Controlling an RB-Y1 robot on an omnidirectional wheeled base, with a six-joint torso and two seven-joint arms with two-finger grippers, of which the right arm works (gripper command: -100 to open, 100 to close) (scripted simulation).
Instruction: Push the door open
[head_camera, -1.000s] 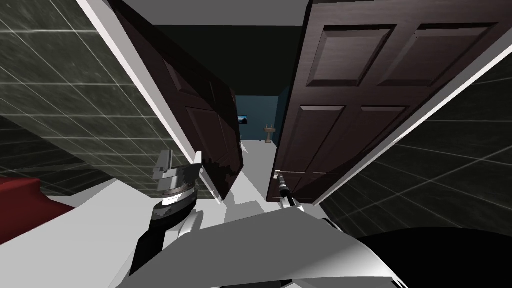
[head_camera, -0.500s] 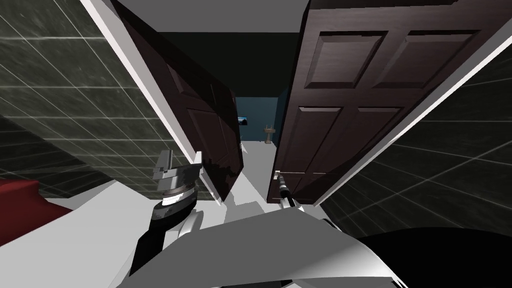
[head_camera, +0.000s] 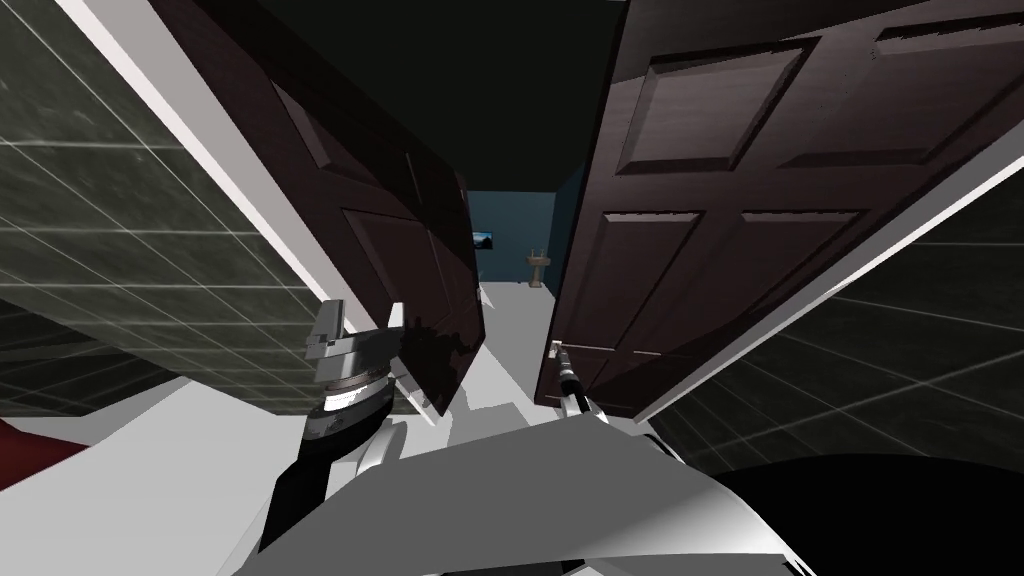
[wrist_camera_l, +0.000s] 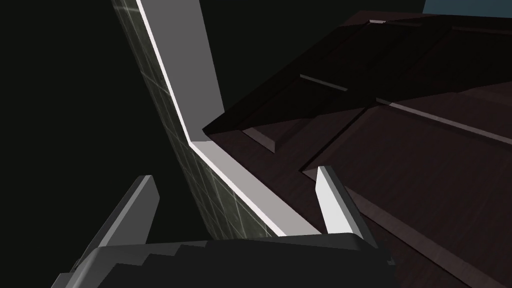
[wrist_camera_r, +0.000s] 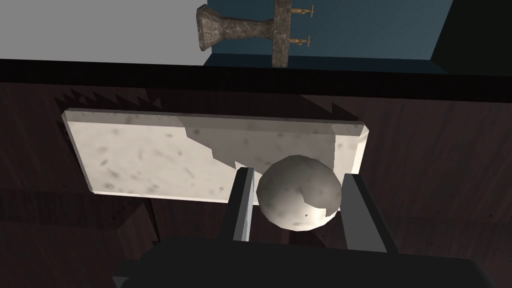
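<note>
Two dark panelled door leaves: the right leaf (head_camera: 700, 250) stands nearly shut, directly ahead of the right tool (wrist_camera_r: 298, 176); the left leaf (head_camera: 400, 260) stands ajar. The right tool is narrow, clamped on the round pale knob (wrist_camera_r: 299, 202) at the right leaf's free edge, so the push runs straight ahead. The left tool (wrist_camera_l: 235, 174) is wide and empty beside the left leaf.

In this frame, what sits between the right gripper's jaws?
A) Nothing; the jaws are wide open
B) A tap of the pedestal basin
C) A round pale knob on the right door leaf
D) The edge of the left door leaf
C: in the right wrist view the right gripper has its jaws pressed against both sides of the round knob, which is mounted on a pale plate on the dark door leaf.
</note>
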